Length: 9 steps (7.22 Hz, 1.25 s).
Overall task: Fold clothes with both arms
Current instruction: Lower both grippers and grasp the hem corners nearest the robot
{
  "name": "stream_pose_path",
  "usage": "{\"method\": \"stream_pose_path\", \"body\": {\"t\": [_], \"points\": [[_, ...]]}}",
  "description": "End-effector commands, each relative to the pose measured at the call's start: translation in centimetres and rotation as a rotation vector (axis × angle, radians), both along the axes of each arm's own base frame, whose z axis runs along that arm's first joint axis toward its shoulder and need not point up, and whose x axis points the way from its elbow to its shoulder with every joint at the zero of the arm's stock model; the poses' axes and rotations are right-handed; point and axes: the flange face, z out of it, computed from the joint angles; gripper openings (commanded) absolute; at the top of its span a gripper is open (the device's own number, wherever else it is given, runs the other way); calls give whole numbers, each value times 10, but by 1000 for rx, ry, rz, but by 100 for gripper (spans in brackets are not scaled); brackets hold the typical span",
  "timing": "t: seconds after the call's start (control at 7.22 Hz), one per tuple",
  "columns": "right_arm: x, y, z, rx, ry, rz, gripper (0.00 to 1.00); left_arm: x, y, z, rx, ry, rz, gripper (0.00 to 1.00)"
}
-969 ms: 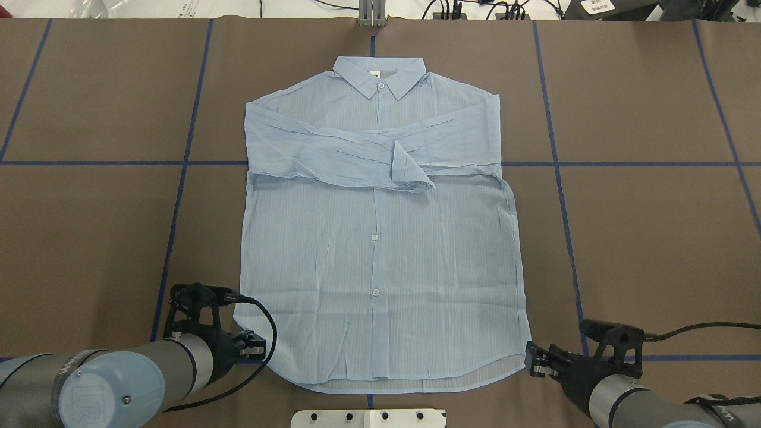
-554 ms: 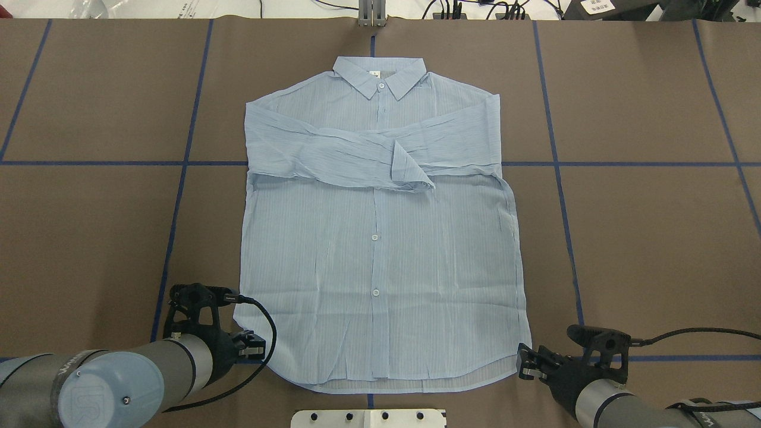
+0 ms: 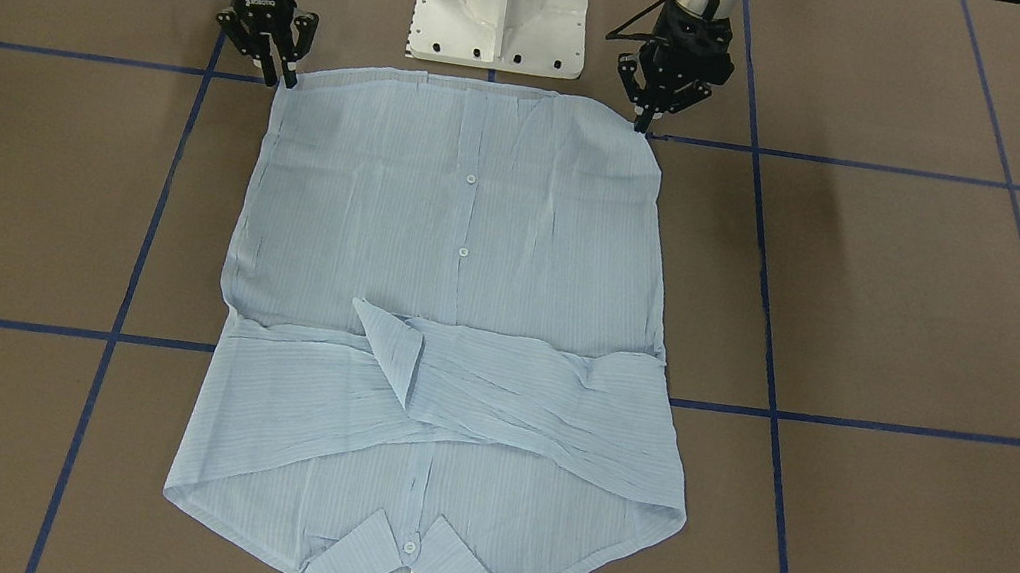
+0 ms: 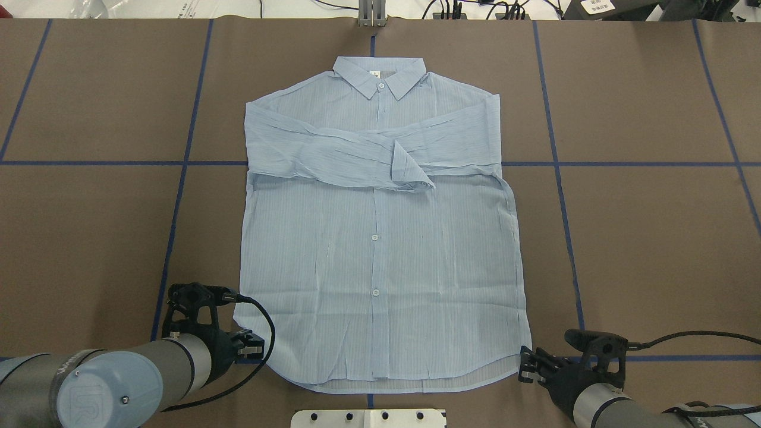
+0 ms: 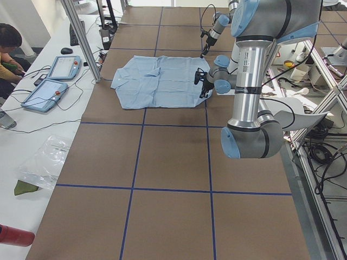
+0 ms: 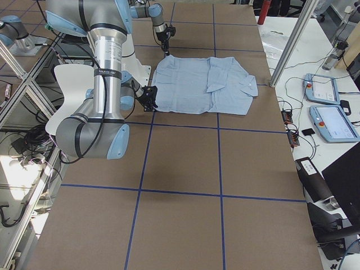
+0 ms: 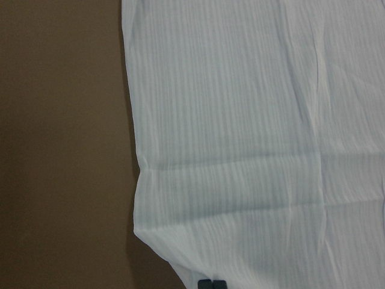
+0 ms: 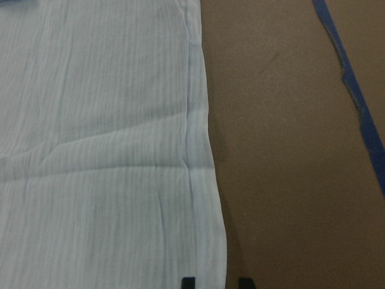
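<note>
The pale-blue striped shirt is lying flat on the brown table, sleeves crossed over its chest, leaving the hem corners free for lifting. We are reaching both arms low to them. Our left gripper is pinching one, fingertips together, and our right gripper is straddling the other, fingers apart.

In the left wrist view, only the tips of the left gripper showed at the lower edge, pressed together on the shirt. The right gripper likewise showed just two separated tips. Overhead, the left arm and right arm ran off the lower edge. The folded sleeves covered part of the button line. A person was cropped by the frame.
</note>
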Motion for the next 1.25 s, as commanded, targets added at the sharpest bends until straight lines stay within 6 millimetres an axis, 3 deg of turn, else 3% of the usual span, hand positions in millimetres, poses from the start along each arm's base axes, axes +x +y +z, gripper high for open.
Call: {"method": "stream_pose_path", "body": {"t": [0.0,0.14,0.55,0.83,0.97,1.11], "points": [[-1,3,3,1,6,-4,36,0,0,0,0,1,0,0],[-2,3,1,7,2,0,34,0,0,0,0,1,0,0],[-3,7,4,13,21,-5,2,-2,0,-3,1,5,0,0],[-2,5,-7,11,1,1,0,-14,2,-10,3,24,2,0],[12,3,-31,7,23,-4,0,-18,2,-16,4,37,3,0],[31,9,-67,-24,35,-28,0,-36,5,-32,7,71,11,0]]}}
